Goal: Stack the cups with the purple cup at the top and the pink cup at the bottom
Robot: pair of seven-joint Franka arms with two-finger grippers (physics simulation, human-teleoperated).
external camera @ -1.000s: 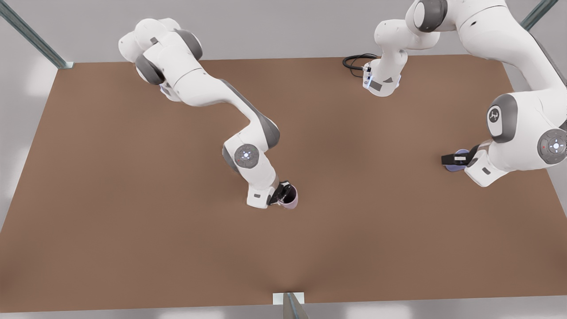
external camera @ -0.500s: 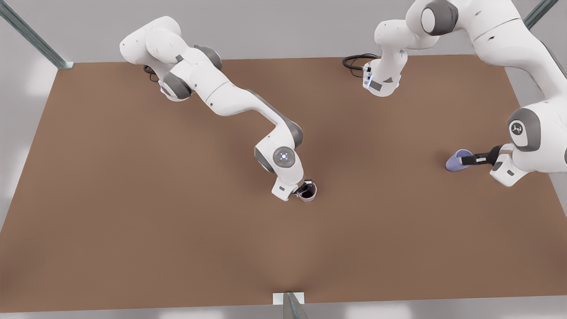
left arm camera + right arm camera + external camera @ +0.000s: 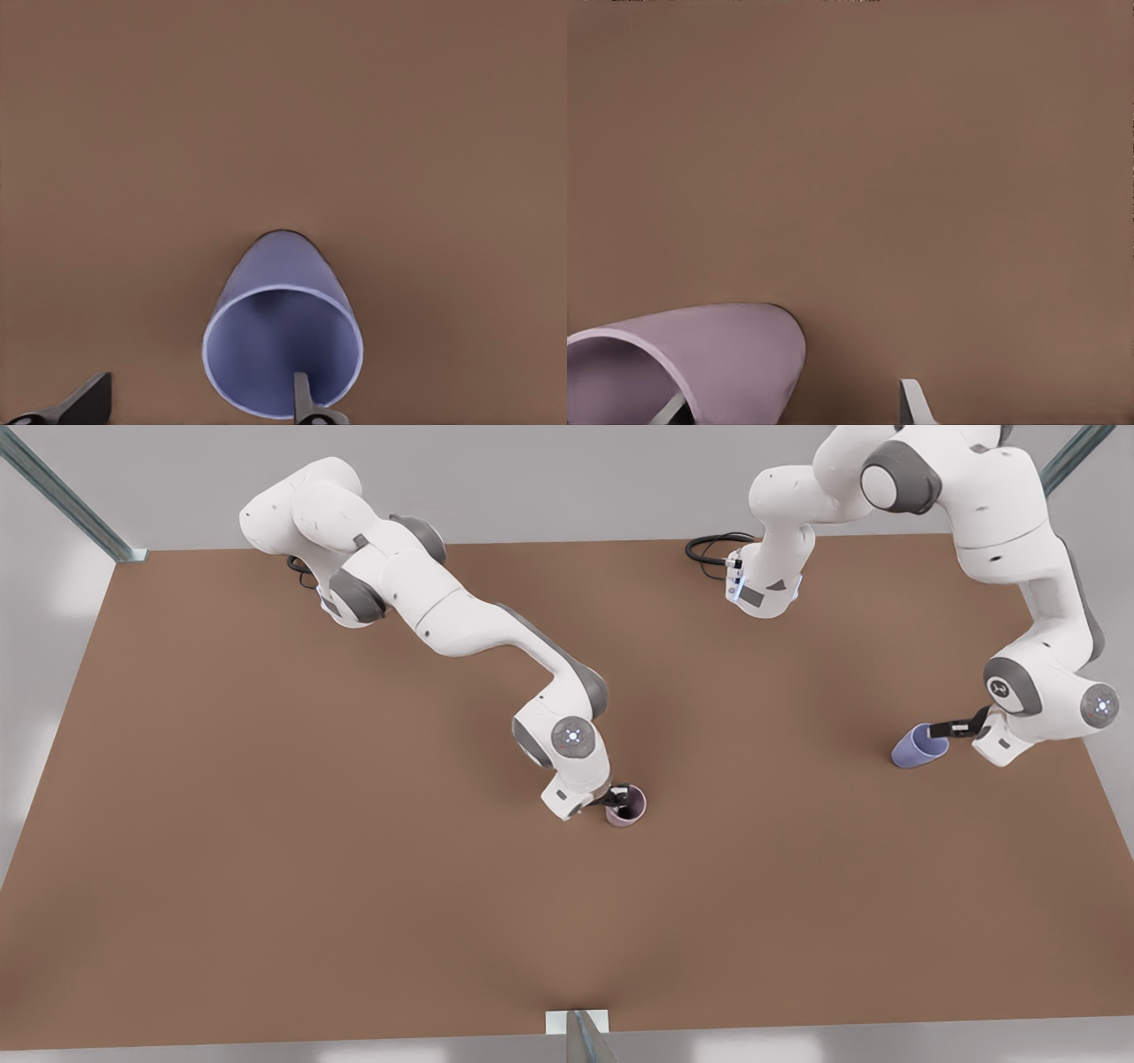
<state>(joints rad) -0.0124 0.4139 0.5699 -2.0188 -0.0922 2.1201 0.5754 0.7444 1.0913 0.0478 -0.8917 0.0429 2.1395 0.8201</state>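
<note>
The pink cup (image 3: 625, 806) stands upright near the table's middle, its dark inside showing. My right gripper (image 3: 620, 797) is at its rim, open, with one finger inside the pink cup (image 3: 718, 363) and the other outside, clear of the wall. The purple cup (image 3: 919, 746) sits on the table at the front view's right. My left gripper (image 3: 950, 731) is at its mouth, open. In the left wrist view one finger (image 3: 303, 400) reaches inside the purple cup (image 3: 282, 345), and the other finger (image 3: 89, 398) stays well outside it.
The brown table (image 3: 354, 868) stretches wide around both cups. A black cable (image 3: 709, 545) loops beside an arm base at the back. A metal post (image 3: 580, 1036) stands at the front edge.
The right arm carried the pink cup toward the front view's right and slightly back. The left arm swung back and rightward while the purple cup stayed in place.
</note>
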